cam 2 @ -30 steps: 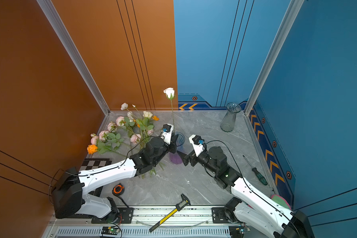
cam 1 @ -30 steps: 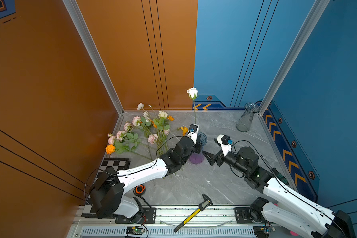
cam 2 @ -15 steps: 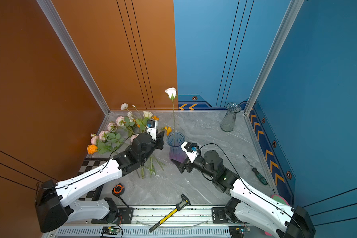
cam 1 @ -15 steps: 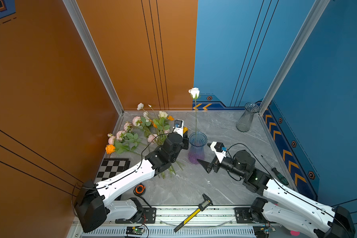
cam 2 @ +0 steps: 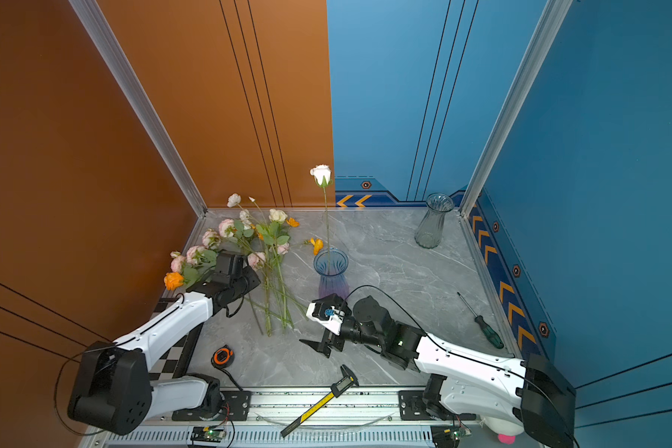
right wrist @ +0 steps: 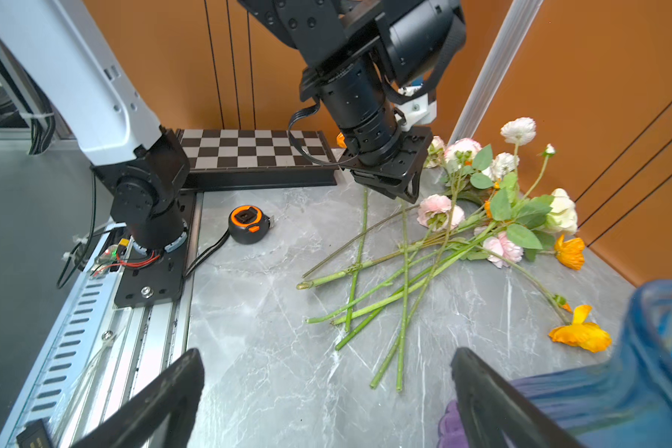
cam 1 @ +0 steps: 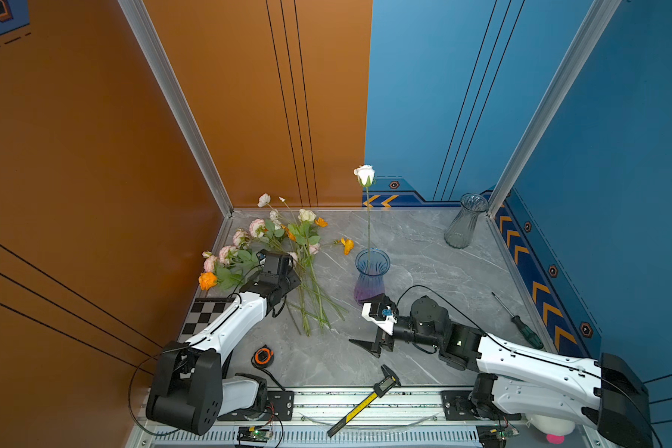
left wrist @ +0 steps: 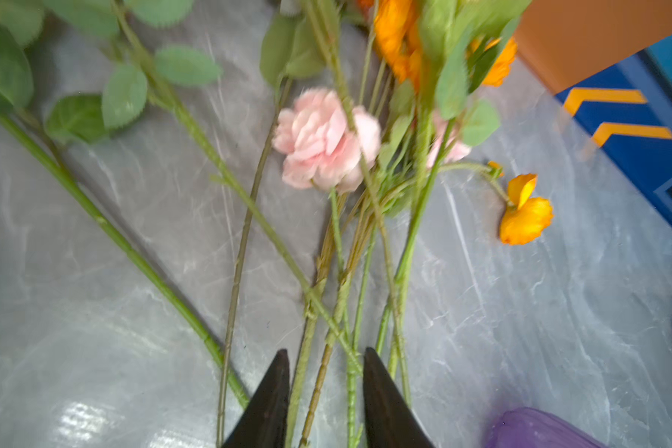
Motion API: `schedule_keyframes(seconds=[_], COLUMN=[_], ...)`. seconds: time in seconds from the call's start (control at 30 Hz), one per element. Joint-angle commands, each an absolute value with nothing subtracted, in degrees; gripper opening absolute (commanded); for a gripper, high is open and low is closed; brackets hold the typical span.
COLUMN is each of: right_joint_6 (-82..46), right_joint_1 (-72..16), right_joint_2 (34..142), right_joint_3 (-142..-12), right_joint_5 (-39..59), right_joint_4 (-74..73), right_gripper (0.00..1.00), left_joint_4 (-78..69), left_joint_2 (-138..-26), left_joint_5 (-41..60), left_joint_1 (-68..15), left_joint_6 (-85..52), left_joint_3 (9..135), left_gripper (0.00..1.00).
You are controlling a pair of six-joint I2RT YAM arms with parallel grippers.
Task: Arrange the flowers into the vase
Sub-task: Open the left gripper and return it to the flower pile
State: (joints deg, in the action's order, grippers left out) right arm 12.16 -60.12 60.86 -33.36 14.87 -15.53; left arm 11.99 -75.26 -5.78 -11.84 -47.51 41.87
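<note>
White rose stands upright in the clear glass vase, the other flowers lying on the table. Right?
No. The white rose stands upright in the blue and purple vase, not the clear glass vase in the corner; both top views show it. The other flowers do lie on the table.

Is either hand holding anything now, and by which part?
Nothing. The left hand is open over the flowers' stems; the right hand is open, empty.

Two vases: one blue-purple vase, one clear glass vase. One white rose standing apart from the rest. One heap of flowers lying flat, stems and blooms too crossed for a sure count. One tape measure, one caliper, one screwdriver, one checkerboard
</note>
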Motion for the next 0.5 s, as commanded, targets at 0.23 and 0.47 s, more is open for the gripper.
schedule_keyframes(seconds=[0.23,0.47], right_joint_6=[14.17,14.68], right_joint_1=[-61.15,-61.1], right_joint_2=[63.59,63.19], right_joint_3=[-35.35,-35.13], right_joint_5=[15.05,14.33], right_joint_4=[-17.54,-17.1], right_gripper=[1.0,1.0], left_joint_4=[4.04,1.87], left_joint_2=[-82.19,-84.49], left_joint_5=[-3.41,-6.09], left_joint_1=[-10.02,-9.95], left_joint_6=[-54.99,-56.16], left_joint_3=[41.15,41.53], left_gripper=[0.31,0.3])
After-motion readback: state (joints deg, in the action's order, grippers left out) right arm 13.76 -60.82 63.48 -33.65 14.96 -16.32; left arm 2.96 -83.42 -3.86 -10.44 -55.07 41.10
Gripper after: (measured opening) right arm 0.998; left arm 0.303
